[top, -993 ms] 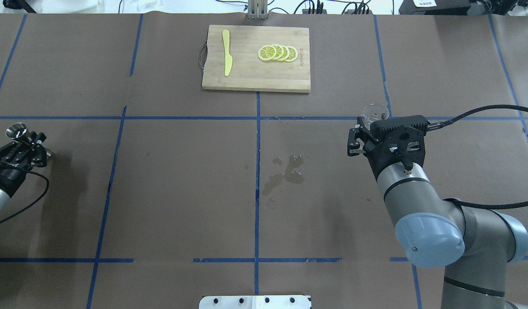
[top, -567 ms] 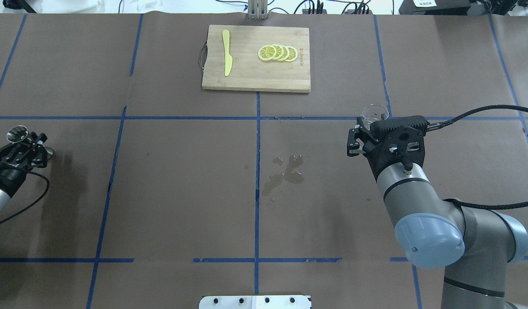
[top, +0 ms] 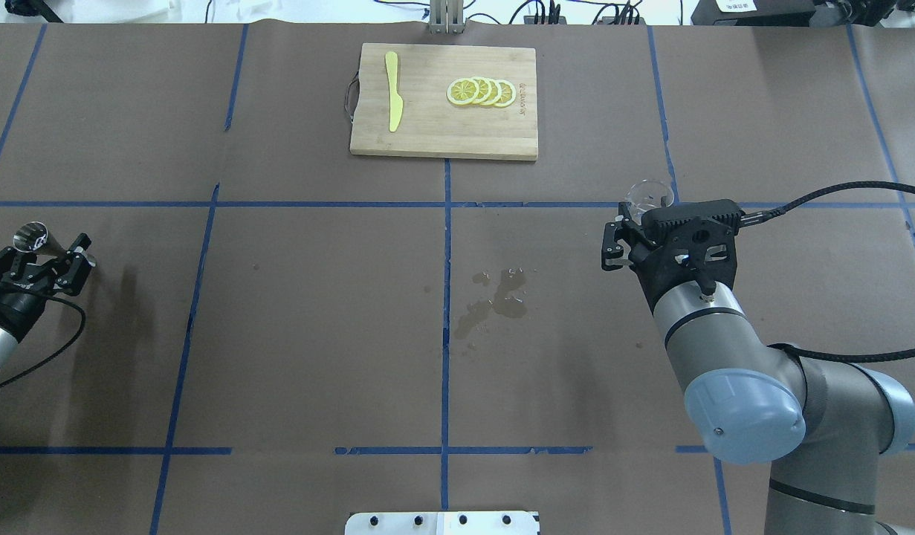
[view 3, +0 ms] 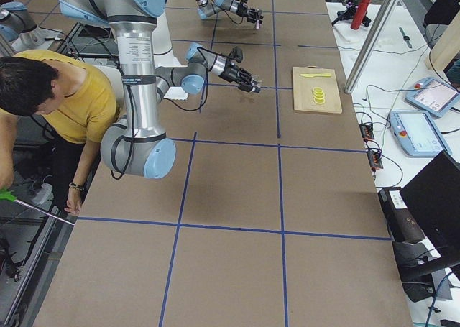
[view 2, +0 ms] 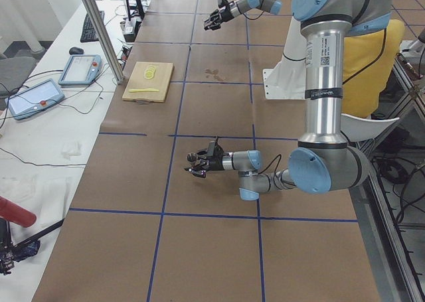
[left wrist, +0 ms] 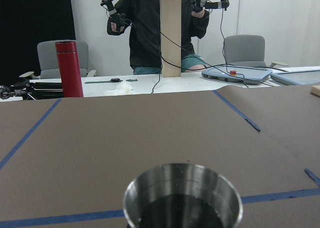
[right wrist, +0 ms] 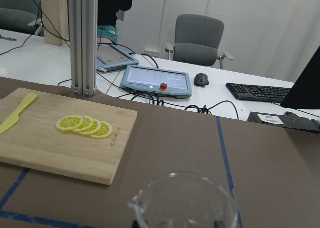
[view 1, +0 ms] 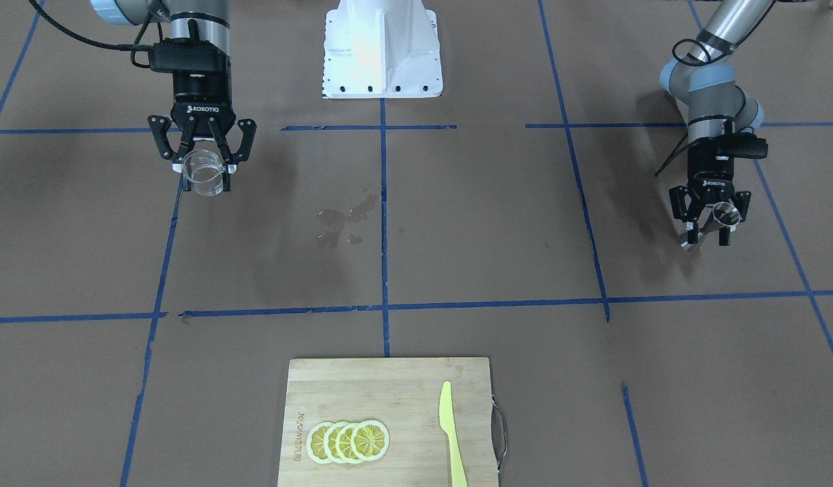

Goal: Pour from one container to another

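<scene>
At table's (view 1: 457, 237) opposite ends: glass cup (view 1: 203, 180) clamped inside right gripper (view 1: 206, 169), jigger (view 1: 725, 215) let go between left gripper's opening fingers.

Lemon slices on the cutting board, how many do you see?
4 lemon slices, overlapping in one row on the cutting board, apart from the yellow knife. Overlap could hide another.

— How many of each, then?
— Two arms' worth: a right gripper (view 1: 204, 169), a left gripper (view 1: 708, 237). One cup (view 1: 203, 177), one jigger (view 1: 726, 214).
— And out past the fingers?
— One board (top: 442, 137), one knife (top: 392, 91), four lemon slices (top: 481, 91), one puddle (top: 494, 301).
</scene>
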You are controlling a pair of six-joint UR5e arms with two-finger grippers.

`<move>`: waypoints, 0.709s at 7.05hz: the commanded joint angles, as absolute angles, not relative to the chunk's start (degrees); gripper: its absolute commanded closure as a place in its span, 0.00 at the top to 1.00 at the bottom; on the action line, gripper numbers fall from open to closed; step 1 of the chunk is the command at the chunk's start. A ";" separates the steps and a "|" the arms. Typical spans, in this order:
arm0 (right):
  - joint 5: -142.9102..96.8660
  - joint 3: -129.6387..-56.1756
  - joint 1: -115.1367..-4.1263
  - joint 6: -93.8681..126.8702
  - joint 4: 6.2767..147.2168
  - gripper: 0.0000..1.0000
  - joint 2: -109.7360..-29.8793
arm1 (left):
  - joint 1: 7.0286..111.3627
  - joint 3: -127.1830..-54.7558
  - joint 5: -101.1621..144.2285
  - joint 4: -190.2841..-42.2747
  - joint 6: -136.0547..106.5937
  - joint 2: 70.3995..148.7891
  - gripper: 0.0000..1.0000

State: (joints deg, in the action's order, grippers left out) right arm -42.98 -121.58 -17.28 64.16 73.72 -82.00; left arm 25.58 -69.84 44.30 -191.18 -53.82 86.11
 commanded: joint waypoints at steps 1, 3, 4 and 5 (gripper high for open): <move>-42.98 -121.90 -17.31 64.16 73.74 0.00 -82.00 | 25.58 -70.13 44.30 -191.42 -53.79 85.70 1.00; -42.89 -122.25 -17.31 64.16 73.74 0.00 -82.09 | 25.40 -71.01 44.56 -192.04 -53.79 83.42 1.00; -42.89 -122.43 -17.31 64.16 73.74 0.00 -82.09 | 24.88 -71.97 44.47 -192.13 -53.88 82.19 1.00; -42.89 -122.61 -17.31 64.16 73.74 0.00 -82.18 | 23.83 -73.29 44.56 -192.13 -53.88 81.39 1.00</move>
